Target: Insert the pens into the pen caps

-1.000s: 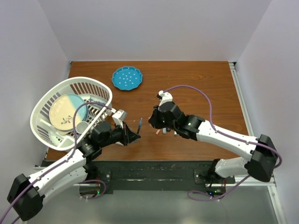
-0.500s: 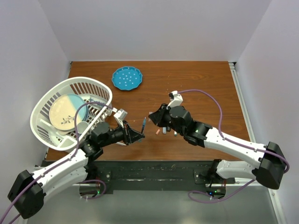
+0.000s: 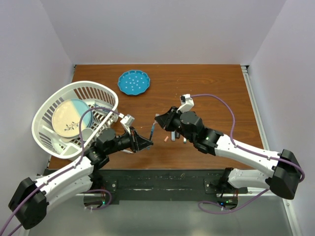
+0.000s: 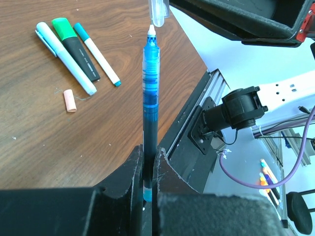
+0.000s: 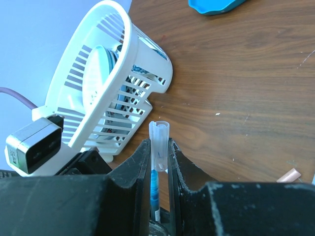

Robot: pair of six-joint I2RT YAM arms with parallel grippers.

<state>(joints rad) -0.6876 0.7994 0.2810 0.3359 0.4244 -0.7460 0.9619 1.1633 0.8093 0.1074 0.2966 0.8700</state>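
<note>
We've got the left fingers (image 4: 134, 169) clamped on the blue pen (image 4: 150, 93), its bottom end sticking out past them. Right fingers (image 5: 141, 164) pinch the clear cap (image 5: 159, 135) at the pen's tip, above the tabletop (image 4: 49, 137). We can't tell if it's in yet.

No lettering, brand or number is legible in any view. The translucent blue plastic pen (image 4: 150, 93) pinched between the left jaws and the clear plastic cap (image 5: 159, 142) between the right jaws show plain surfaces. Any print on the dark-barrelled marker with a green cap (image 4: 75, 44), right of the left jaws, is too small to tell.
</note>
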